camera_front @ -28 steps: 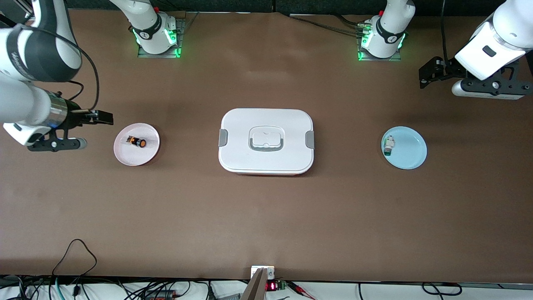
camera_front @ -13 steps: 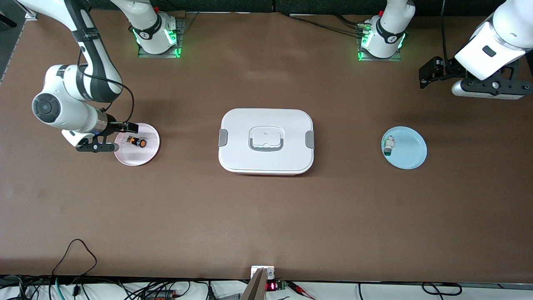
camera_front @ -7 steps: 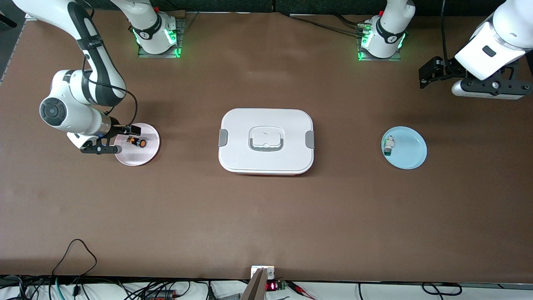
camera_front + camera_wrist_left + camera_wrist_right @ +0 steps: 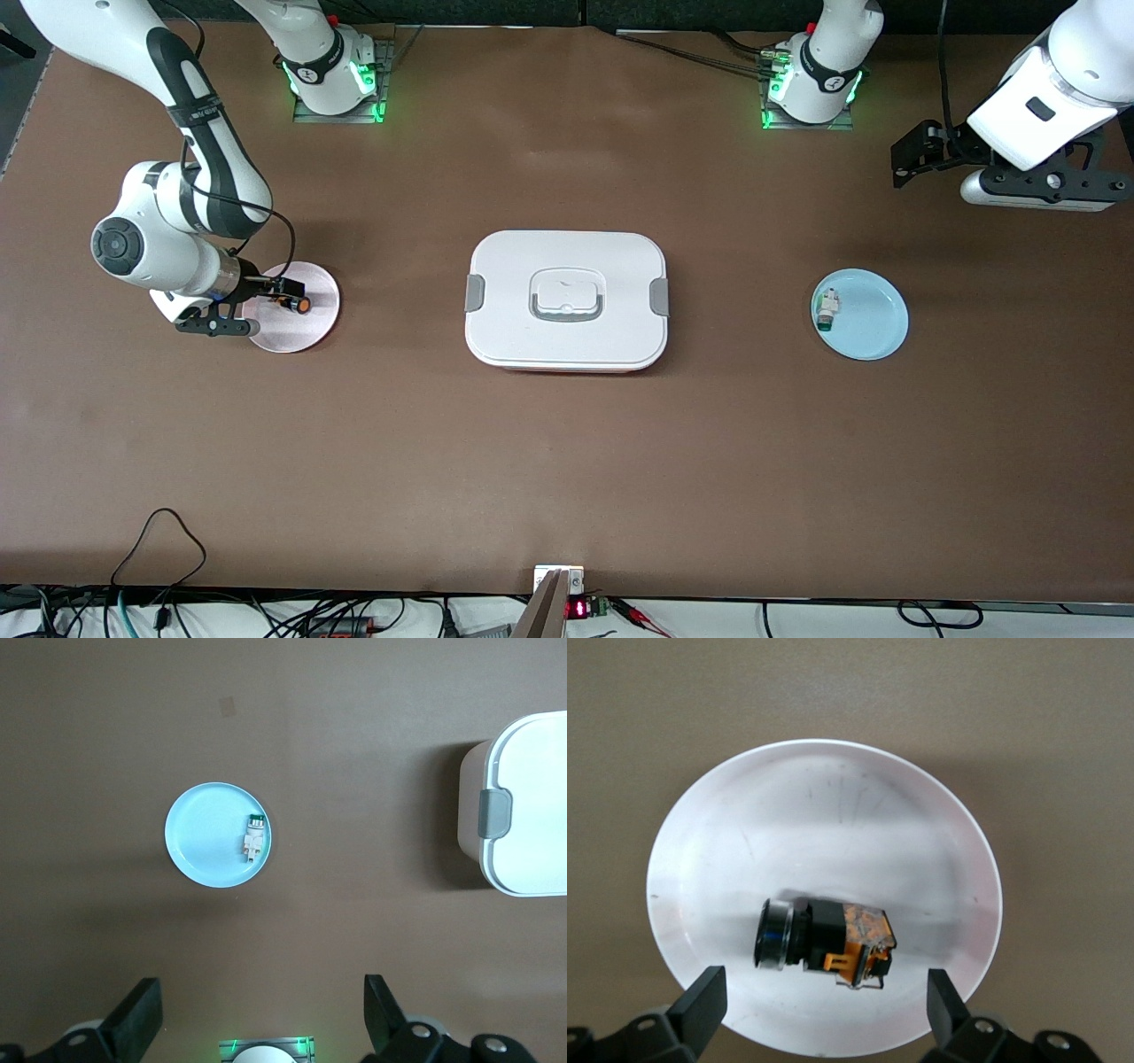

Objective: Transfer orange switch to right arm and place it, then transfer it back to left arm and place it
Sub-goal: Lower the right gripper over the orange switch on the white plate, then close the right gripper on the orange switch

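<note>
Front view: on the bench [image 4: 567, 461] the box [image 4: 567, 299] sits mid-bench. My left hand [image 4: 921, 152] waits, spread. My right hand [image 4: 282, 292], spread, straddles the orange switch [image 4: 295, 304] on the pink plate [image 4: 310, 328].

Right gripper [image 4: 288, 285] brought in from off the pink plate [image 4: 314, 326], on the side toward the right arm's end of the table, to directly over it. Lowered close above the orange switch [image 4: 295, 304], fingers [image 4: 702, 1008] spread wide at either side of it, at about 8 and 4 o'clock of the plate in the right wrist view. Right arm's elbow swung in over the table, forearm now folded down toward the plate.
</note>
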`<state>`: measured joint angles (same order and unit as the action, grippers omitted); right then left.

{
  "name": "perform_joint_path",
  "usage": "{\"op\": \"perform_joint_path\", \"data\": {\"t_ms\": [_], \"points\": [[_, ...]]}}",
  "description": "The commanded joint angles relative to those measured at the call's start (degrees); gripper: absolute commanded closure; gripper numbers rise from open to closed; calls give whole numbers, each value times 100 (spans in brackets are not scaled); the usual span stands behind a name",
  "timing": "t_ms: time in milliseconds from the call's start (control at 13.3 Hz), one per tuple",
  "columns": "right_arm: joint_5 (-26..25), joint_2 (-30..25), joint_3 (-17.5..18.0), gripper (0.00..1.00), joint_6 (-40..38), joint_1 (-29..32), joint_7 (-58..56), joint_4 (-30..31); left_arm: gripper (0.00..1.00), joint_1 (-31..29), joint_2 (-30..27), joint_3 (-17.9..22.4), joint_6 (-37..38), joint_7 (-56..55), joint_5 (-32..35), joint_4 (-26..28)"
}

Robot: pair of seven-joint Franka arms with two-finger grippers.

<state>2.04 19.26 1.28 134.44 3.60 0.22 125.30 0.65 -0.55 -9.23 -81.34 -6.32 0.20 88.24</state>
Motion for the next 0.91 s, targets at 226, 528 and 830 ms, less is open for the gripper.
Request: {"op": "perform_joint_path", "data": {"t_ms": [226,528,830], "points": [[130,174,48,0,232,176,-48,-14,0,-30,2,-18,118,52,-64,-96],[139,262,48,0,311,168,30,-84,0,-21,2,-18,118,52,-64,-96],[148,166,118,0,241,150,197,-111,0,-21,11,-18,118,52,-64,-96]]}}
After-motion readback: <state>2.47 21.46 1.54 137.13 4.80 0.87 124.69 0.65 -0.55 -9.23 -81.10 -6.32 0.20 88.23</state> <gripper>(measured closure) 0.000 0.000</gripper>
